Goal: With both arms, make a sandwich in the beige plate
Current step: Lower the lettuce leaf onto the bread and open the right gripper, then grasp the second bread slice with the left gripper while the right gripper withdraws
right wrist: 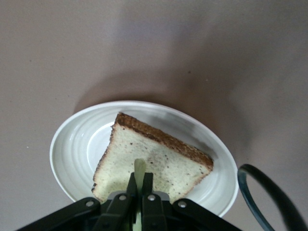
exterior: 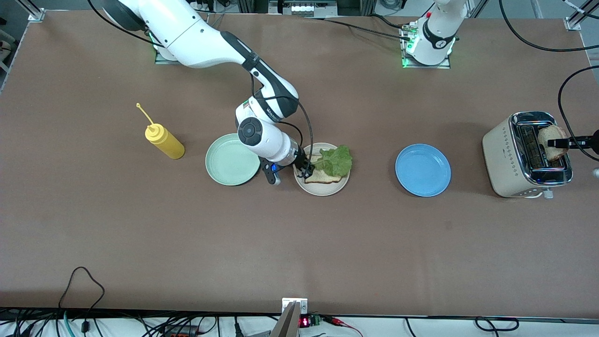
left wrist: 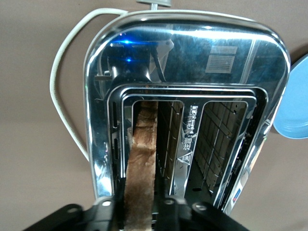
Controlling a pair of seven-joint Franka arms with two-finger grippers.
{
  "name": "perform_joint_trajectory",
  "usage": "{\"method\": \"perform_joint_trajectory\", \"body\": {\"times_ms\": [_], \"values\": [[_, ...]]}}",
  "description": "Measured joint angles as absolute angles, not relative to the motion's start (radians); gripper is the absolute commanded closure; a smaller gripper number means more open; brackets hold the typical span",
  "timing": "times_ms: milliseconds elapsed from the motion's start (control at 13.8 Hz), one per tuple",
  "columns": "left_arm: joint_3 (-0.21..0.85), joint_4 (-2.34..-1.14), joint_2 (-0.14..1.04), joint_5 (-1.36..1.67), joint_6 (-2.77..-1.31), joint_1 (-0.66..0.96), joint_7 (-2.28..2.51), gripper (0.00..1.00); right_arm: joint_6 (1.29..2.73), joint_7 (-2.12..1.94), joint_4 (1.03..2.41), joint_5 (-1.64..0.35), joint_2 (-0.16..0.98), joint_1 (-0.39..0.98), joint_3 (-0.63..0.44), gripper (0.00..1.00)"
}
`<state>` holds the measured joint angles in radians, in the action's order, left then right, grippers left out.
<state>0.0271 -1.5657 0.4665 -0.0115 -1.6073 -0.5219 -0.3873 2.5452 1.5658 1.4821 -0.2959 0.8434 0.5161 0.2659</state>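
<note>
table (exterior: 299, 243): big brown top, everything sits in a loose row across the middle.
right arm (exterior: 206, 42): reaches out from its base and down over the beige plate.
left arm (exterior: 437, 32): only the base and the claw's fingers show in the front view, its claw is out at the toaster.
toaster (exterior: 526, 157): cream body, chrome top with two slots, at the left arm's end of the table, white cord trailing off it.
blue plate (exterior: 423, 170): between the toaster and the beige plate, bare.
green plate (exterior: 232, 159): mint, just beside the beige plate toward the right arm's end.
beige plate (exterior: 322, 187): middle of the row, holds one bread slice.
mustard bottle (exterior: 164, 140): yellow squeeze bottle with a thin nozzle, standing upright, nearest the right arm's end.
bread (right wrist: 159, 163): one slice flat on the beige plate, crust dark along one edge.
lettuce (exterior: 333, 160): green leaf hanging over the bread, pinched by its pale stem.
toast (left wrist: 142, 159): browned slice standing on edge over one toaster slot.
right claw (exterior: 306, 171): over the beige plate, fingers squeezed on the lettuce stem.
left claw (left wrist: 139, 211): over the toaster, closing on the toast's top edge.
</note>
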Motion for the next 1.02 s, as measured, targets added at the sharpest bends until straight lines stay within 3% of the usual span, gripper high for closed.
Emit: {"method": "perform_joint_trajectory", "body": {"times_ms": [291, 509, 581, 727, 799, 872, 1017], "values": [[0.027, -1.536, 0.464, -0.011, -1.566, -0.527, -0.418, 1.0, 2.548, 1.566, 1.467, -0.301, 0.847, 0.513, 0.26, 0.91], [0.033, -1.436, 0.451, -0.01, -1.437, -0.527, -0.422, 1.0, 2.55, 1.568, 1.465, -0.303, 0.849, 0.513, 0.26, 0.9], [0.038, -1.388, 0.442, -0.01, -1.38, -0.527, -0.424, 1.0, 2.554, 1.569, 1.464, -0.303, 0.85, 0.513, 0.26, 0.84], [0.049, -1.285, 0.425, -0.008, -1.271, -0.523, -0.429, 1.0, 2.561, 1.569, 1.463, -0.303, 0.853, 0.513, 0.26, 0.44], [0.055, -1.241, 0.417, -0.007, -1.226, -0.518, -0.433, 1.0, 2.563, 1.569, 1.463, -0.303, 0.855, 0.513, 0.26, 0.14], [0.065, -1.207, 0.412, -0.005, -1.188, -0.513, -0.435, 1.0, 2.563, 1.569, 1.462, -0.303, 0.855, 0.513, 0.26, 0.0], [0.102, -1.167, 0.405, -0.002, -1.132, -0.506, -0.435, 1.0, 2.564, 1.56, 1.461, -0.302, 0.855, 0.515, 0.26, 0.0]]}}
